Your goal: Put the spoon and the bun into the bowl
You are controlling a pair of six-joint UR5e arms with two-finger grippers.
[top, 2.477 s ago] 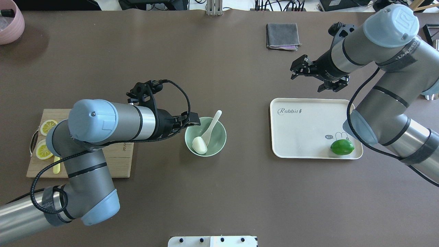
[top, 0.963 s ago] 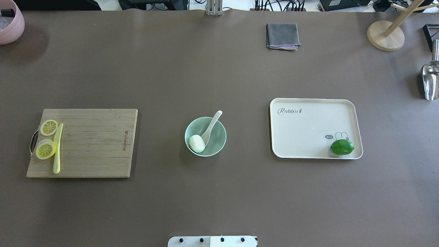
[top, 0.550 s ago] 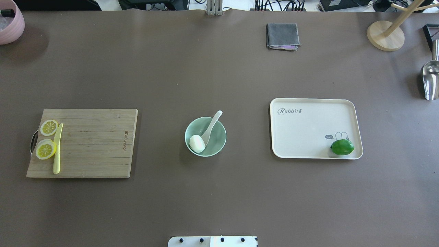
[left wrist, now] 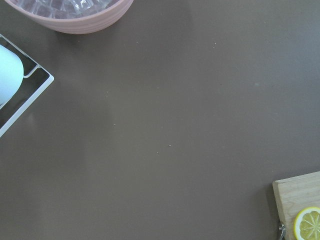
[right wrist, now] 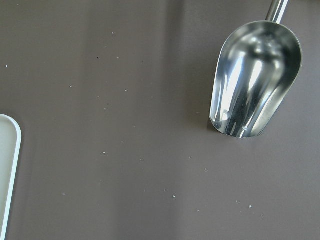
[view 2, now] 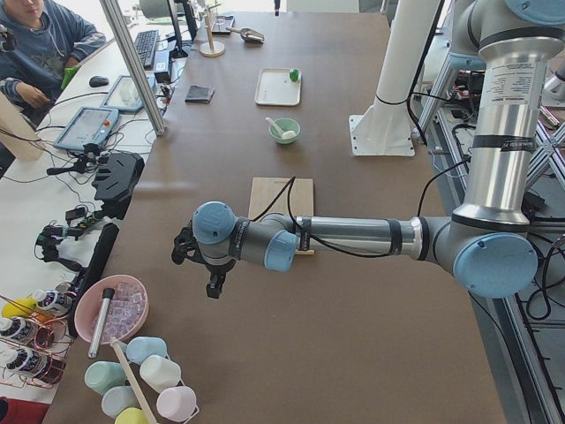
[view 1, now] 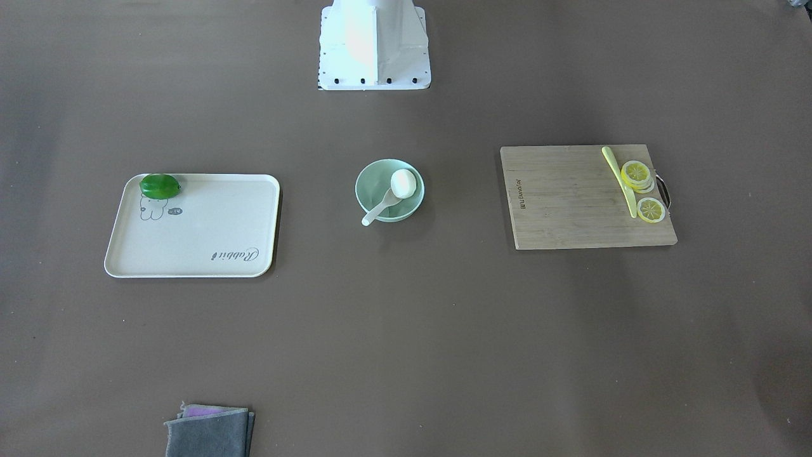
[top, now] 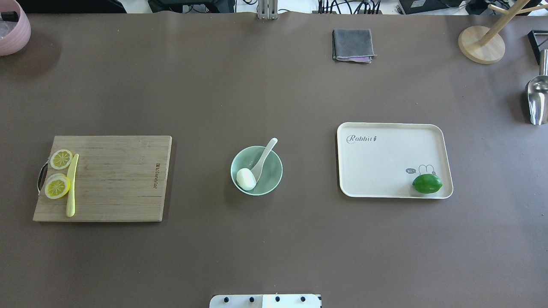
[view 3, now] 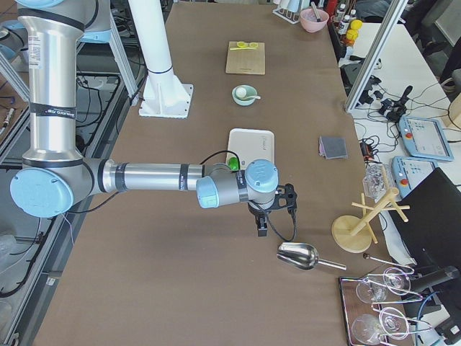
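The mint-green bowl (top: 272, 174) stands at the table's middle, also in the front-facing view (view 1: 366, 190). The white bun (top: 245, 179) lies inside it at the near-left. The white spoon (top: 263, 157) rests with its scoop in the bowl and its handle over the far rim. Both arms are out of the overhead view. My left gripper (view 2: 210, 281) hangs over bare table near the pink bowl, and my right gripper (view 3: 262, 228) hangs near the metal scoop. Both are open.
A wooden cutting board (top: 115, 179) with lemon slices (top: 57, 187) and a yellow-green knife (top: 71, 185) lies left. A cream tray (top: 381, 162) with a lime (top: 427, 183) lies right. A grey cloth (top: 352, 44), pink bowl (top: 10, 30), metal scoop (top: 536, 99) and wooden stand (top: 481, 44) sit at the edges.
Both arms have left the overhead view since 2.5 s ago; the left gripper had been at the bowl's rim. The bun sits slightly further left. Nothing on the table has moved in the last second.
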